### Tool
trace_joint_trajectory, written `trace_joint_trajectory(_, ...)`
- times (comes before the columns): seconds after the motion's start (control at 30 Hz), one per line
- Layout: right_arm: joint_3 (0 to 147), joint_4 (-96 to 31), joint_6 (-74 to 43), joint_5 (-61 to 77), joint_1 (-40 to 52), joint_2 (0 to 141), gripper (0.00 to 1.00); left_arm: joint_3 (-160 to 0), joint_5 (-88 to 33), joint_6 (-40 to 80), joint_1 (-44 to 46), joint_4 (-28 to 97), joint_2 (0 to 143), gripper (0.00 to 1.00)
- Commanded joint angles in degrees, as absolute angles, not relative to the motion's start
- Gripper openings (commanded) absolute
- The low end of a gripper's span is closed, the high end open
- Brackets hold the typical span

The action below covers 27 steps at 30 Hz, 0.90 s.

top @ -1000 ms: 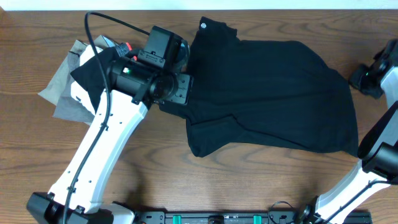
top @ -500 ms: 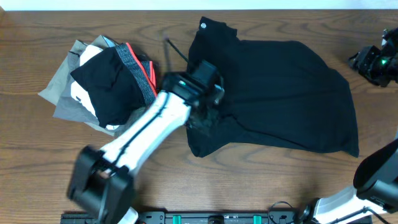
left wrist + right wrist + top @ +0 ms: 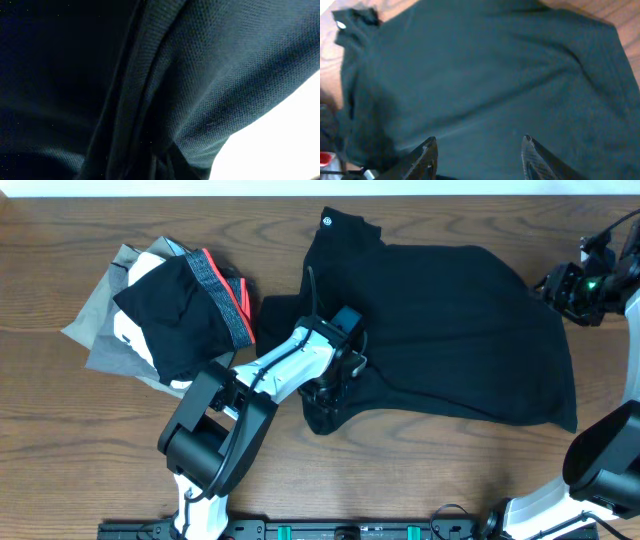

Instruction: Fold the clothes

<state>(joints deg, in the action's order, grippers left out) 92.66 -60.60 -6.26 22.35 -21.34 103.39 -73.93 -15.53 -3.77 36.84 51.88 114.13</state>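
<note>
The black shirt [image 3: 450,330] lies spread on the wooden table, with its small white logo [image 3: 327,221] at the far left corner. My left gripper [image 3: 326,388] presses down on the shirt's near-left part and is shut on a bunch of its fabric. In the left wrist view the gathered folds of the shirt [image 3: 210,75] fill the frame and hide the fingers. My right gripper [image 3: 562,284] hovers open at the shirt's far right edge. In the right wrist view the shirt [image 3: 485,75] stretches out beyond my right gripper [image 3: 479,146], nothing between its fingertips.
A pile of other garments [image 3: 165,310] sits at the left: grey cloth, a black piece with a red-and-grey band, some white. Bare wooden table [image 3: 430,470] runs along the front edge.
My left arm swung from over the pile down onto the shirt's near-left part and shut on the fabric. My right gripper opened and moved in toward the shirt's right edge.
</note>
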Motion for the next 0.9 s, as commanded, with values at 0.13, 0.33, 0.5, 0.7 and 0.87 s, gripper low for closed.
trace_joint_trajectory(0.13, 83.15, -56.6, -7.81, 16.91, -19.31, 104.38, 0.48, -73.78, -17.34, -2.96, 37.06, 64.23, 110.74, 0.06)
trace_joint_trajectory(0.33, 72.42, -48.38, -13.76, 16.78, -18.79, 104.38, 0.29, -73.78, -17.37, -2.72, 37.06, 68.51, 109.93, 0.06)
trace_joint_trajectory(0.5, 63.2, -39.31, -19.94, 8.62, -18.35, 104.38, 0.16, -73.78, -17.34, -2.74, 37.06, 67.79, 109.93, 0.08)
trace_joint_trajectory(0.7, 54.87, -27.2, -26.35, -4.27, -18.61, 104.38, 0.11, -73.78, -17.34, -2.74, 37.06, 68.12, 109.93, 0.14)
trace_joint_trajectory(0.87, 54.85, -17.39, -26.48, -5.37, -20.73, 104.53, 0.09, -73.78, -17.3, -2.79, 37.06, 69.43, 109.93, 0.15)
